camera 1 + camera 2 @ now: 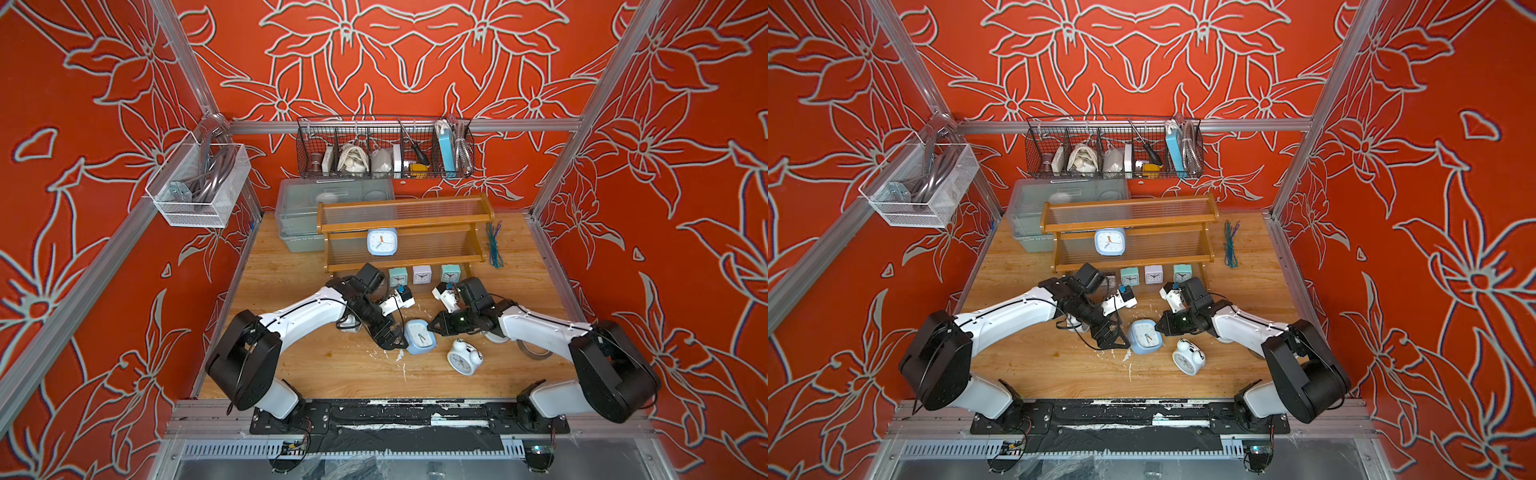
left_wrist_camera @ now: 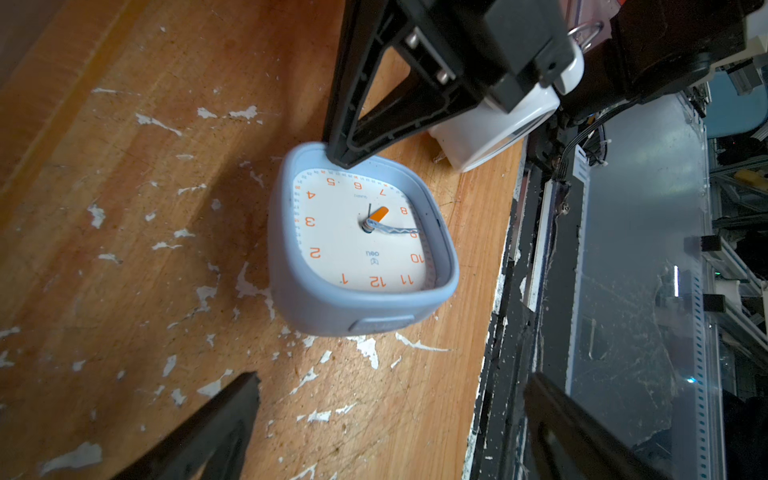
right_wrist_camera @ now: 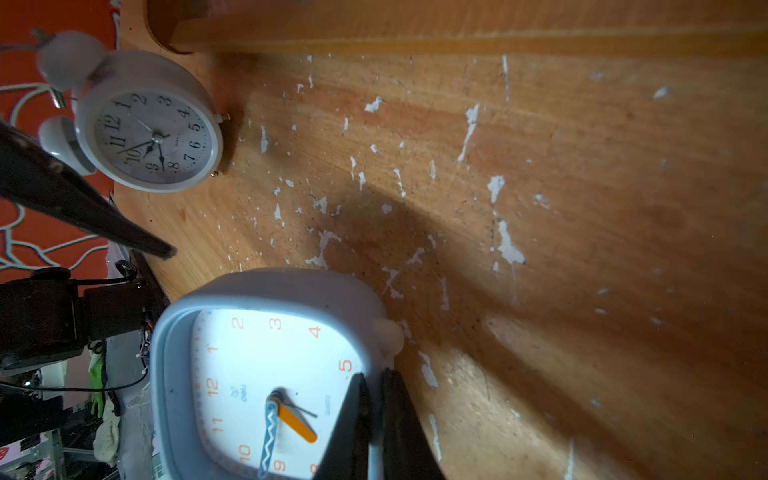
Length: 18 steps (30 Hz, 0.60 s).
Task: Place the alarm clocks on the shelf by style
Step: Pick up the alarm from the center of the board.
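One pale-blue clock [image 1: 420,337], gripped by its rim.
Your right gripper [image 3: 374,376] clamps it; your left gripper [image 2: 390,386] gapes beside it.

Back wall: black wire basket [image 1: 307,141] hung up, w/ screwdriver [image 1: 413,147], blue box [image 1: 446,151] & cables inside. Clear bin [image 1: 299,208] sits just below, at the rear of the table [image 1: 291,365]. Left wall: white mesh basket [image 1: 187,212] w/ grey hose [image 1: 216,166]. Green-blue ties [image 1: 494,245] lie far right; tape roll [image 1: 534,351] nearer front, partly hidden.
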Available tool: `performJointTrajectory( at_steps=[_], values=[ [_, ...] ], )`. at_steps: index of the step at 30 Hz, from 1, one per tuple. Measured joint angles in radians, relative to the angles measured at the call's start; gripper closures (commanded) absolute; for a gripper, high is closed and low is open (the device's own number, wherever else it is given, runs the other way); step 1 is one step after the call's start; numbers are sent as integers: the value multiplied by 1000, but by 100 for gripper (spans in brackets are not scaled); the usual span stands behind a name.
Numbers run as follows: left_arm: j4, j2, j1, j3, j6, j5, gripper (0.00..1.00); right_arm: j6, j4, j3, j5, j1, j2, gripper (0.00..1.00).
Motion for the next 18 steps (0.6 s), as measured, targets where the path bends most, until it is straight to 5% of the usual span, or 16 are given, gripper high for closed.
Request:
performJointTrajectory(
  at_steps=[11,18],
  values=[
    [-58,202,22,121,-169,169,1,0,-10,-13,44,1,-100,93],
    [-69,214,29,128,-232,235,5,2,-26,-22,80,20,-156,93]
  ],
)
